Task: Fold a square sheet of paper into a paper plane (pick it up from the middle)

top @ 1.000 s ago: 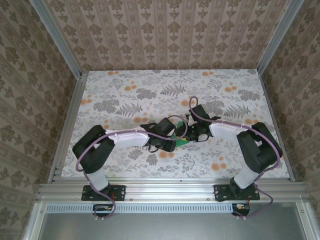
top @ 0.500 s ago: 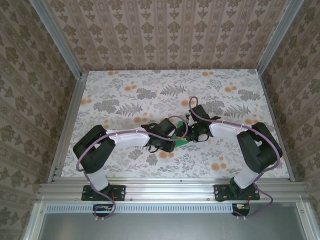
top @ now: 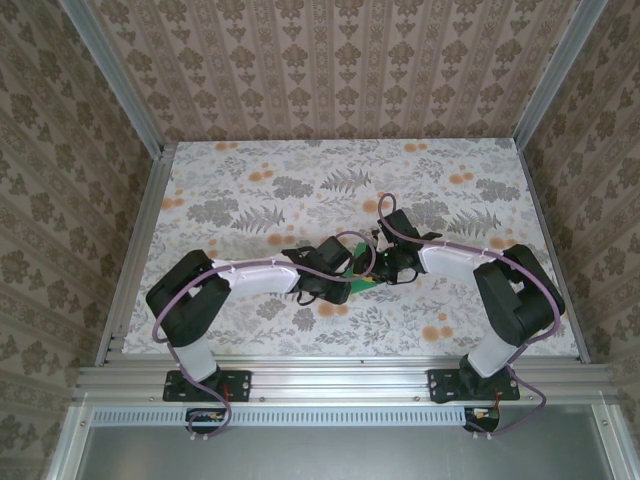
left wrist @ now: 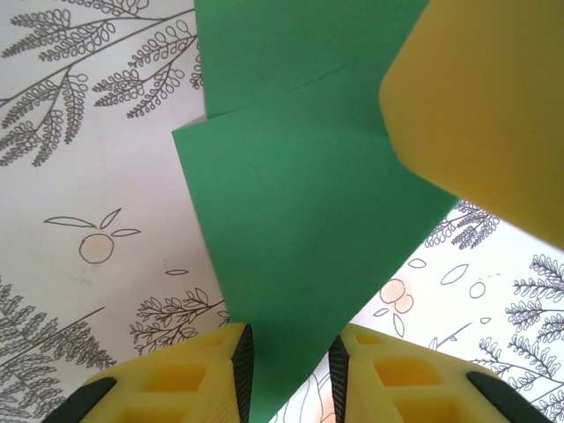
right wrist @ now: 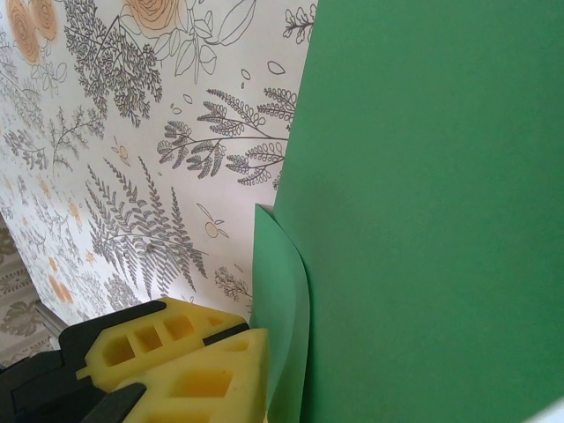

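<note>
**Top external view: green sheet between both grippers, mid-table**

Top external shows only a sliver of the thin, bright green paper sheet [top: 358, 279]. It sits midway between the left and right edges of the floral-patterned table [top: 250, 180], somewhat closer to the near edge than to the far one. The two black arms cover the rest of it where they meet.

From the left wrist, the green paper sheet [left wrist: 300, 220] is partly folded. One layer overlaps another, with a straight edge running across near the top. The upper layer narrows to a point that runs down into the gap between the yellow fingers [left wrist: 185, 383]. From the right wrist, the sheet [right wrist: 423, 220] covers the right side of the view, and a small flap of it curls against a yellow finger [right wrist: 203, 361].

The left gripper [top: 340, 284] reaches in from the left. Its jaws stand a narrow slot apart, the flat face of the paper showing in that gap, so they are not clenched on it. The right gripper [top: 377, 268] comes in from the right, and one of its yellow fingers [left wrist: 476, 97] lies over the sheet's upper right part. Its other finger is hidden behind the paper, so I cannot tell whether these jaws are clamped or released.
</note>
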